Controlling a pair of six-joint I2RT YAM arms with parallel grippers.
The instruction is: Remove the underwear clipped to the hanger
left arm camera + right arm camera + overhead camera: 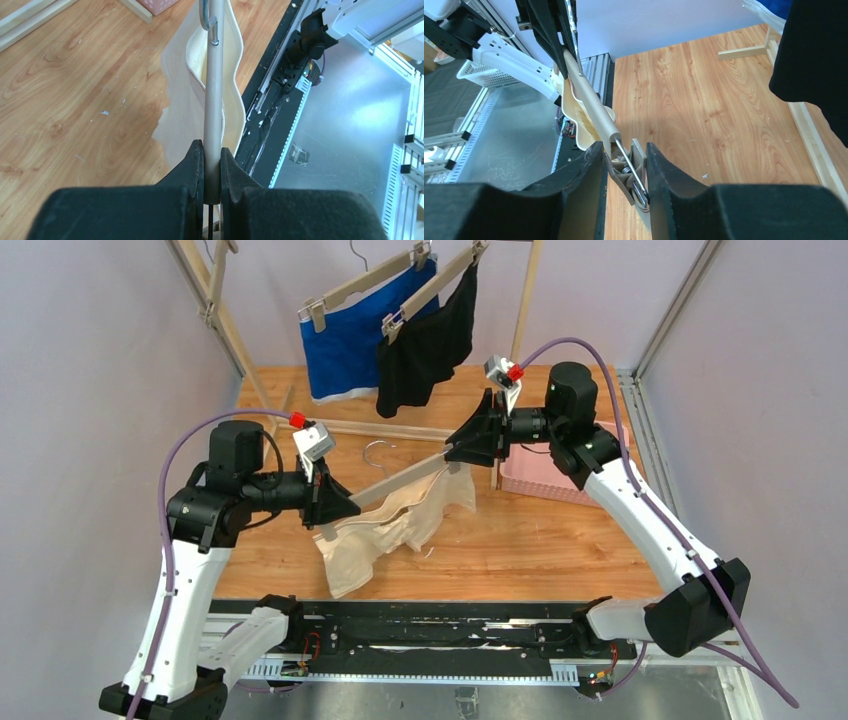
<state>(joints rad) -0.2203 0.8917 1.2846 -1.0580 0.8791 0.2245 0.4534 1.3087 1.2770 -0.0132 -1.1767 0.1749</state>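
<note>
The cream-beige underwear hangs under a beige hanger bar held low over the table between both arms. My left gripper is shut on the bar's left end, and the cream cloth droops below it. My right gripper is shut on the spring clip at the bar's right end, a finger pressing each side. Whether the clip still bites the cloth is hidden. The blue underwear and the black underwear hang clipped to two hangers on the rack at the back.
A wooden rack frame stands at the back of the wooden table. A pink basket sits beside the right arm. The black underwear hangs close on the right of the right wrist view. A black rail runs along the near edge.
</note>
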